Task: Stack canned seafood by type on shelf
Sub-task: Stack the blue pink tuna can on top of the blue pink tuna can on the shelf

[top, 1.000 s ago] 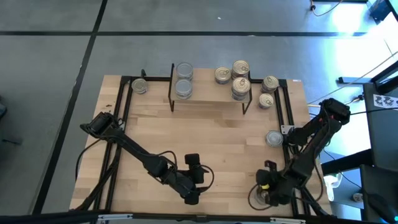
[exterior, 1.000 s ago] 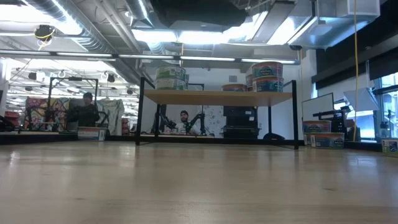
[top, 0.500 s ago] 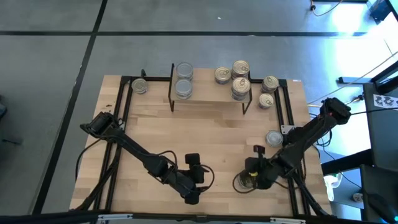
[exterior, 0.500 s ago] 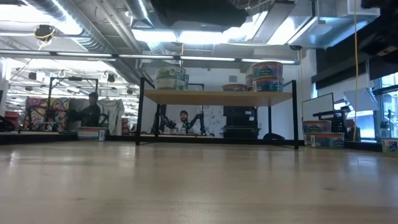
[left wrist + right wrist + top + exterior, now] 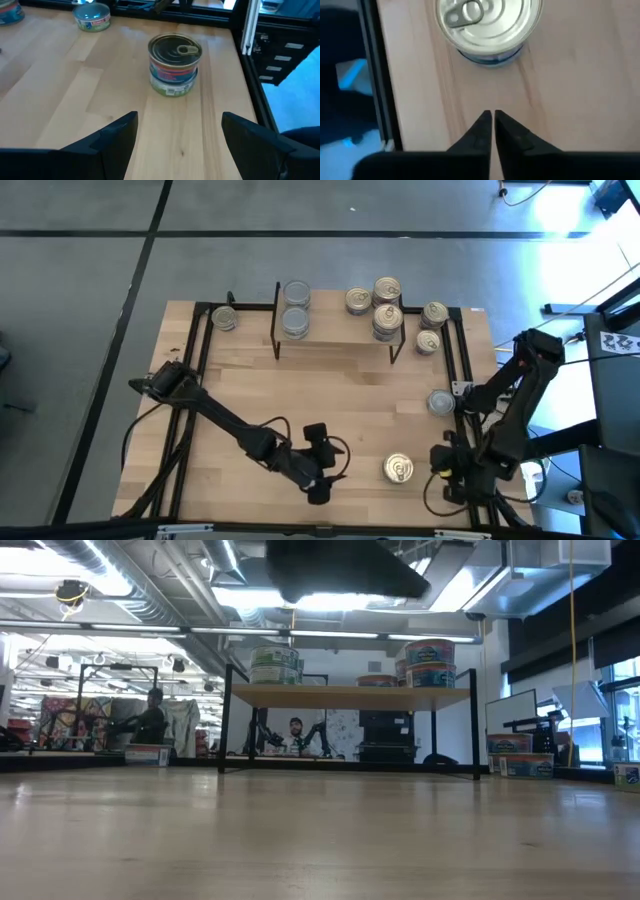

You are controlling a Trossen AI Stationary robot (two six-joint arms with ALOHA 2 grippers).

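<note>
High view: can (image 5: 399,470) sits between left gripper (image 5: 322,470) and right gripper (image 5: 452,471).

The left arm reaches from its base at the left side of the table toward the near middle, lying low over the wood with the elbow bent. The left gripper (image 5: 322,477) is at the near edge, a little left of centre, and its two dark fingers (image 5: 117,136) stand wide apart with nothing between them. The right arm rises from the right edge of the table, folds at the elbow and comes back down to the near right corner. The right gripper (image 5: 447,463) points mostly down, tilted a little to the left, and its fingertips (image 5: 493,120) are almost together, with only a thin gap between them, holding nothing.
</note>
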